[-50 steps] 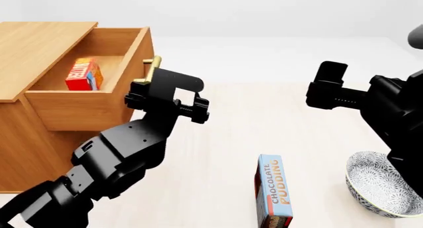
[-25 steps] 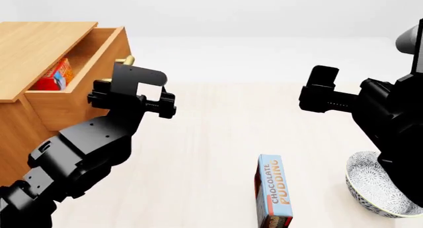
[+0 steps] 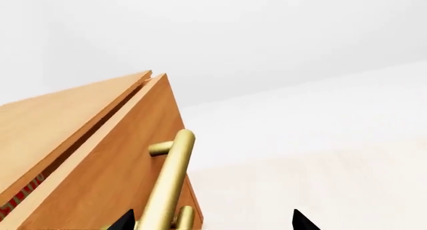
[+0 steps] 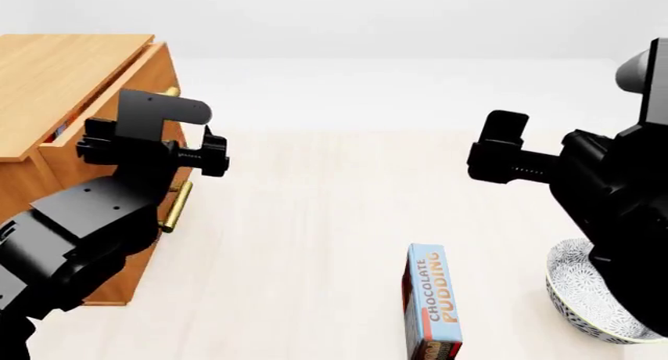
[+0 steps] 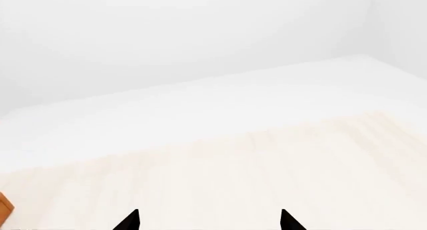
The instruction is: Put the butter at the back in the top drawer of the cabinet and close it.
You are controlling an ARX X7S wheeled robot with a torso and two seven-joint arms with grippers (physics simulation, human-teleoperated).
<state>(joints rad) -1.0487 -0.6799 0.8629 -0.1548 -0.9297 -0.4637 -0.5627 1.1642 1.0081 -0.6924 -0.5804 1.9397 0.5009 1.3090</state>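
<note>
now the butter is inside the top drawer; it needs one more push shut. left hand is apart.

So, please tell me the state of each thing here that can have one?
Top drawer: nearly shut, a narrow gap remains.
Butter: inside the drawer, only a red sliver visible.
Left tool: open, at the drawer's handle.
Right tool: open, empty.
Pudding box: lying flat.
Bowl: upright.
</note>
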